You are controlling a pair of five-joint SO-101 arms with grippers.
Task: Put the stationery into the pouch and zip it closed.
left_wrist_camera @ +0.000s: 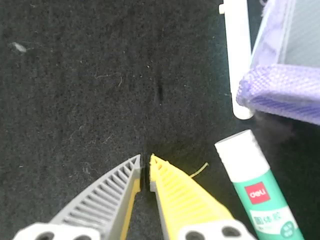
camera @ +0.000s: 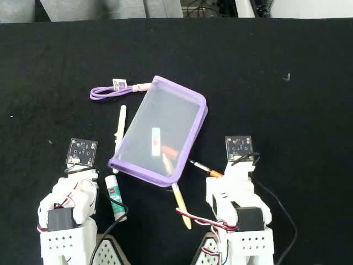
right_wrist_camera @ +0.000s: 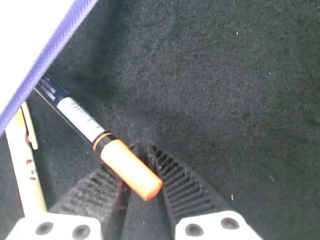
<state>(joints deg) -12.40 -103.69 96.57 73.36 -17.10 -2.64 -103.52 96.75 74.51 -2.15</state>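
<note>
Stationery lies scattered round the purple pouch [camera: 168, 110], which sits slantwise mid-way across the black table [camera: 287, 121]. A white pen [camera: 119, 130] runs along its left side and a cream pen [camera: 181, 205] pokes out past its near edge. A glue stick [camera: 115, 196] waits down by the left arm. The one to watch is the orange-capped marker [right_wrist_camera: 82, 122]. Its cap is right up against the right gripper [right_wrist_camera: 145, 148], whose jaws are drawn almost together with nothing pinched between them. The cap simply lies across the front of one finger. From there the marker's long axis slants away toward the pouch, and its far end meets the purple edge, perhaps slipping under it. So the right arm looks clearly the nearer for this piece. My read is that it must open up and close across the barrel, square to that slant. Over on the other side the left gripper [left_wrist_camera: 145, 161] is empty too, tips all but touching above bare cloth, with the glue stick just beside it. Whether the pouch's zip is open, I cannot tell.
</note>
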